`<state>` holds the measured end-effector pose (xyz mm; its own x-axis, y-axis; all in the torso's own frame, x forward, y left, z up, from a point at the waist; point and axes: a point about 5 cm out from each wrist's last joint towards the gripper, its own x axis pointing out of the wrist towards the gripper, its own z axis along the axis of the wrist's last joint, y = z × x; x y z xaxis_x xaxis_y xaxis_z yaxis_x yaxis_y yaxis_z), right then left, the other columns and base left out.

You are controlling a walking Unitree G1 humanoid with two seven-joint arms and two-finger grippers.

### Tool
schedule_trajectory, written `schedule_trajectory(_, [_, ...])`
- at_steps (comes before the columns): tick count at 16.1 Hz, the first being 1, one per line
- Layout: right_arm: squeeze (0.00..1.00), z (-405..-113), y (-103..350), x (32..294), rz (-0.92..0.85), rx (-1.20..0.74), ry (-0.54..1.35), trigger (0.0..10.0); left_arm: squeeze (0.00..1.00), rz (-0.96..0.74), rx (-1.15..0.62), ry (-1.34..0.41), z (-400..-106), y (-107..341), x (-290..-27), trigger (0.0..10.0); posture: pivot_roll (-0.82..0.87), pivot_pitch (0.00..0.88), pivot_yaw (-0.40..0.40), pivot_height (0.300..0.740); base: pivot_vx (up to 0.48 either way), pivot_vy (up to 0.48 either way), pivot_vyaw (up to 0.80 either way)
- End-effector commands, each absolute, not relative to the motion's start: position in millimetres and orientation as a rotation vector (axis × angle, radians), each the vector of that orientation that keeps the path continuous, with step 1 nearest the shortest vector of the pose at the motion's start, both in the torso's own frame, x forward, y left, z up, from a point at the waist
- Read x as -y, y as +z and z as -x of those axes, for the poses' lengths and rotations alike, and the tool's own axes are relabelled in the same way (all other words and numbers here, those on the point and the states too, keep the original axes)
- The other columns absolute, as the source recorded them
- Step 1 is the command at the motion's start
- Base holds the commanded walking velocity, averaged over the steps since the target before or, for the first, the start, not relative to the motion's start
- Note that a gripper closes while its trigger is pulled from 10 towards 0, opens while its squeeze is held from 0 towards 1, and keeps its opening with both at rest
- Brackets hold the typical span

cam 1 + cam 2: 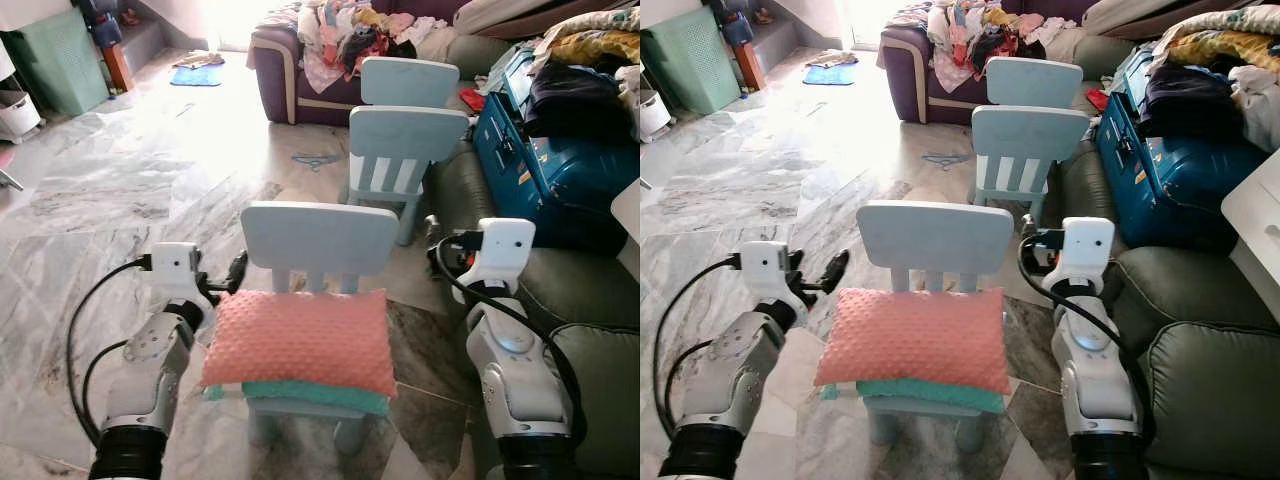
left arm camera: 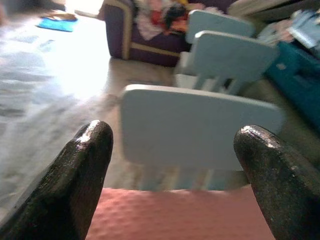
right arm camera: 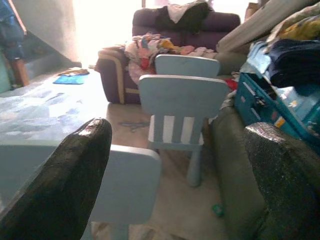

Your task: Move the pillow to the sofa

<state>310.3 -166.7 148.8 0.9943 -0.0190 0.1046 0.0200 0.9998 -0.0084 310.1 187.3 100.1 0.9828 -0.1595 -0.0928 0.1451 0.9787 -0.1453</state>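
A salmon-pink dotted pillow (image 1: 300, 340) lies on the seat of a small light-blue chair (image 1: 320, 238), on top of a teal cushion (image 1: 318, 397). My left gripper (image 1: 226, 282) is open just beside the pillow's left far corner, its fingers (image 2: 82, 170) wide apart with the pillow edge (image 2: 175, 215) below them. On the chair's right side, level with its back, my right gripper (image 1: 438, 248) is open too, fingers (image 3: 75, 170) spread with nothing between them. A grey-green sofa (image 1: 1200, 370) runs along my right.
Two more light-blue chairs (image 1: 405, 135) stand in a row behind the first. A blue suitcase (image 1: 545, 165) and piled bedding lie on the grey-green sofa. At the back is a purple sofa (image 1: 285, 75) heaped with clothes. A green bin (image 1: 55, 60) stands far left on the marble floor.
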Motion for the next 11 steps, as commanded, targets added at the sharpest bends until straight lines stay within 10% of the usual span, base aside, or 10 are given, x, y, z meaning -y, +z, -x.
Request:
schedule_trajectory(1, [0.0, -308.4, 144.5, 165.1, 0.006, 0.088, -0.012, 10.0, 0.0, 0.106, -0.118, -0.089, -305.9, 94.6, -200.4, 10.0, -0.06, 0.085, -0.014, 0.74, 0.0, 0.0, 0.0])
schedule_trajectory(11, [0.0, -305.5, 142.4, 159.6, -0.006, 0.08, 0.019, 10.0, 0.0, 0.074, -0.125, -0.138, -300.2, 90.3, -203.0, 10.0, -0.05, 0.097, -0.017, 0.74, 0.0, 0.0, 0.0])
